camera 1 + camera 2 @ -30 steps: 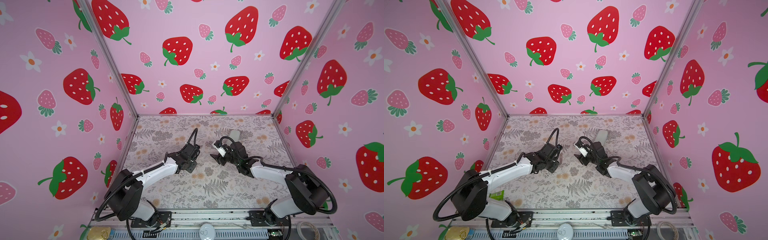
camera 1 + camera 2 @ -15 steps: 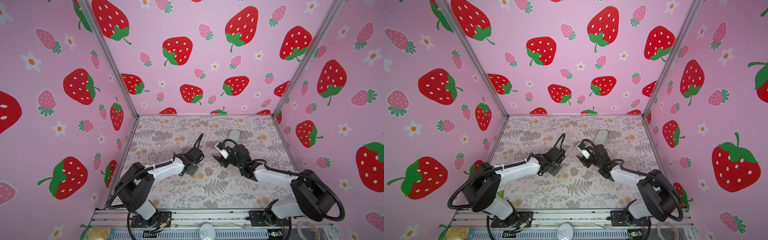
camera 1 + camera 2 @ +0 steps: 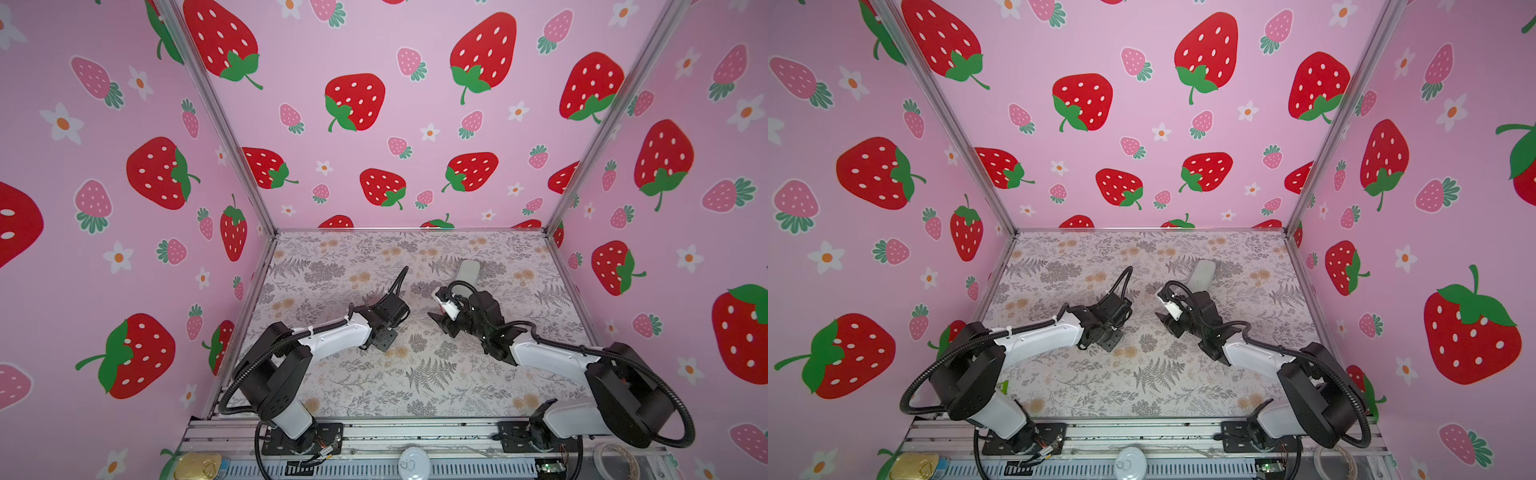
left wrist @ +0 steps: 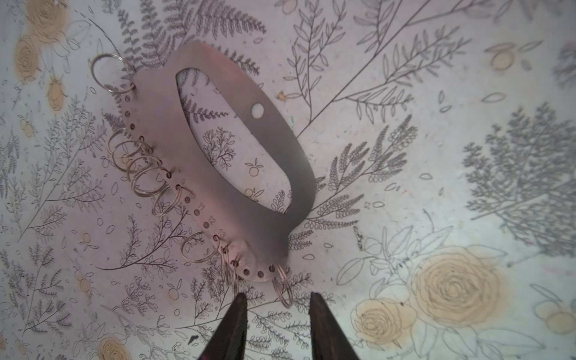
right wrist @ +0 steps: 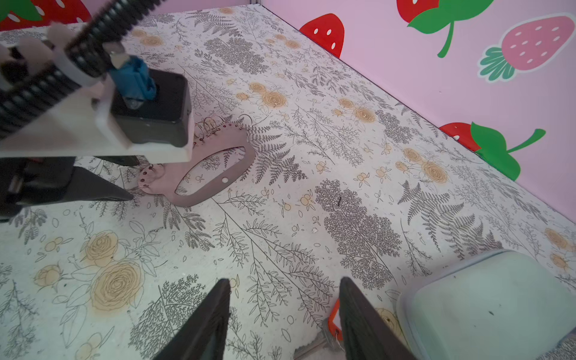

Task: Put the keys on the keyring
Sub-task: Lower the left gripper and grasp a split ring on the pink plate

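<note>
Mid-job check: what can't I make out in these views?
- keys: the right wrist view shows only a red tag edge and some metal. A finger of the right gripper and the bottom edge hide the rest.
- keyring: in both top views the left arm covers it.
- Keyring's hole numbers: left wrist view, mostly blurred.
- pale green case: right wrist view, cut off by the frame edges.

Bare surface point(image 3: 415, 386) stretched wide along the front and into the far left corner. The keyring point(image 4: 290, 149) lay flat just ahead of the left claw's point(image 4: 276, 297) parted jaws. Beside the right claw point(image 5: 285, 282), the pale green case point(image 5: 486, 305) and the keys point(image 5: 334, 311) blocked one side.
</note>
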Controlling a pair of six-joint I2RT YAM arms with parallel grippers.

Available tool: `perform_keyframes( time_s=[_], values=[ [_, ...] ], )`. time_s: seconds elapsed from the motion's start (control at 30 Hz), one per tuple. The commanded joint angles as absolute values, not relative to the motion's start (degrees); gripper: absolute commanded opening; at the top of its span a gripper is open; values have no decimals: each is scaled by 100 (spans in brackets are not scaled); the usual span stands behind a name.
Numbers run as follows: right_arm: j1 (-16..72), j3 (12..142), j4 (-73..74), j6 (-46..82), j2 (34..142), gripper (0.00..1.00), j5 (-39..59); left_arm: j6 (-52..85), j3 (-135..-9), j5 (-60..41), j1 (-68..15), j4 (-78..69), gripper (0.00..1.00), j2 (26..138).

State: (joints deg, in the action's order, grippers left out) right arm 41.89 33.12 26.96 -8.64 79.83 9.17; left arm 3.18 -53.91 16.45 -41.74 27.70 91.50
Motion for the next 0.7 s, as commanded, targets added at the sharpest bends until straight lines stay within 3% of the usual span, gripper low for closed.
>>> perform_keyframes(
  time_s=[0.0,0.3,0.67],
  values=[
    [4207,3283,2717,-826,7926,58,888,295,-5437,1609,-3980,2893,36,8862],
    [4211,3333,2728,-843,7998,57,911,196,-5392,1219,-3811,2851,30,8970],
    [4210,3327,2725,-853,8021,57,892,135,-5385,1132,-4061,2747,30,9243]
  ],
)
